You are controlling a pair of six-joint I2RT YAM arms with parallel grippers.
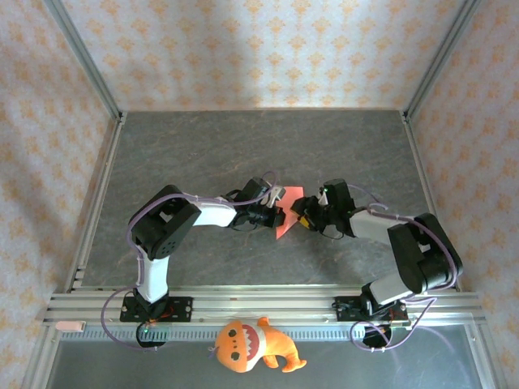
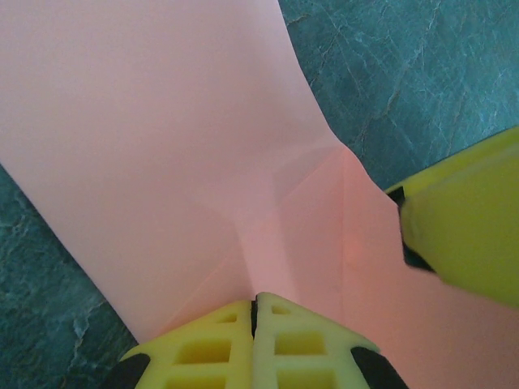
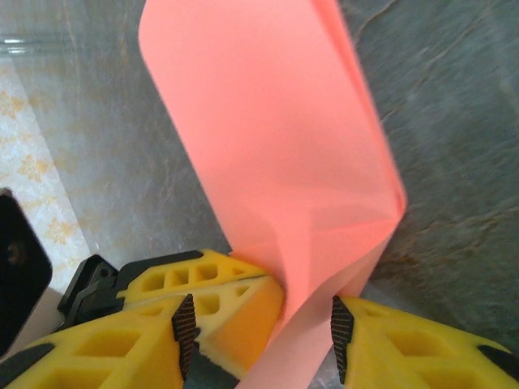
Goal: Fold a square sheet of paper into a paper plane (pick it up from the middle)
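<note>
Inside a robotics lab test cell: two robot arms (image 1: 166,231) stand bolted to an aluminium rail (image 1: 268,301) at the edge of a grey marbled table (image 1: 243,154), fenced by metal frame posts (image 1: 83,55) and patterned backdrop walls (image 1: 268,49)

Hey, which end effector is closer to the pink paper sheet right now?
Left. The left end effector is shut on the pink paper sheet, gripping it. The right end effector stands open, straddling the sheet's other side without clamping it.
</note>
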